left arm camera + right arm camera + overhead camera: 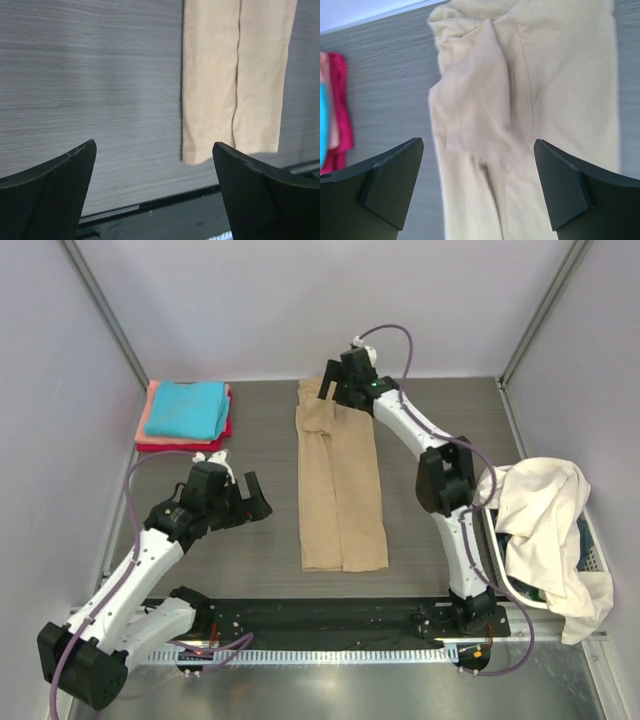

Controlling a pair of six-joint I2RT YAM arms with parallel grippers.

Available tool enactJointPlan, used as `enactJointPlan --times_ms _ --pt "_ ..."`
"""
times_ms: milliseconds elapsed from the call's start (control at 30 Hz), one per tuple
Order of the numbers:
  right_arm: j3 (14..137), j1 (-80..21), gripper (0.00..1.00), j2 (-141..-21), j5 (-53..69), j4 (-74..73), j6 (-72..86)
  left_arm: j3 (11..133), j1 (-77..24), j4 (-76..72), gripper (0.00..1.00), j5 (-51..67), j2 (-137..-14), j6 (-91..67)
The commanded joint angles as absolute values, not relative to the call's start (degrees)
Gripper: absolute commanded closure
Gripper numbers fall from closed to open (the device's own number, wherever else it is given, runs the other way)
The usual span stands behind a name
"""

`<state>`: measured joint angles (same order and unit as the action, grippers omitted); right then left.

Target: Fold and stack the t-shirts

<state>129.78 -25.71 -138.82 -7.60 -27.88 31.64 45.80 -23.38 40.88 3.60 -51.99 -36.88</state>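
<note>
A tan t-shirt (340, 485) lies folded into a long narrow strip down the middle of the table; it also shows in the left wrist view (235, 75) and the right wrist view (530, 100). A folded stack with a turquoise shirt (186, 407) on top of salmon-pink and red ones (180, 444) sits at the far left. Cream-white shirts (545, 525) hang over the basket at right. My right gripper (333, 390) is open and empty above the strip's far end. My left gripper (250, 495) is open and empty, left of the strip.
A white plastic basket (597, 550) stands at the table's right edge, mostly covered by cloth. A black rail (320, 618) runs along the near edge. Grey walls enclose the table on three sides.
</note>
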Motion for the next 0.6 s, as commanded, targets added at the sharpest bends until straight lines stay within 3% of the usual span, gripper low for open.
enactJointPlan --times_ms 0,200,433,567 --pt "121.3 -25.8 0.01 -118.2 -7.8 -25.6 30.1 45.1 -23.8 36.6 0.0 -7.0 -50.0 -40.7" --pt "82.8 -25.8 0.0 -89.4 -11.6 -27.2 31.7 38.3 -23.8 26.1 0.0 8.2 -52.6 -45.2" --pt "50.0 -25.8 0.07 -68.1 0.0 -31.6 38.0 35.0 -34.1 26.9 0.09 2.3 -53.9 -50.0" --pt "39.0 -28.6 0.12 -58.1 5.4 -32.0 42.8 32.0 -38.8 24.7 0.1 0.7 -53.8 -53.3"
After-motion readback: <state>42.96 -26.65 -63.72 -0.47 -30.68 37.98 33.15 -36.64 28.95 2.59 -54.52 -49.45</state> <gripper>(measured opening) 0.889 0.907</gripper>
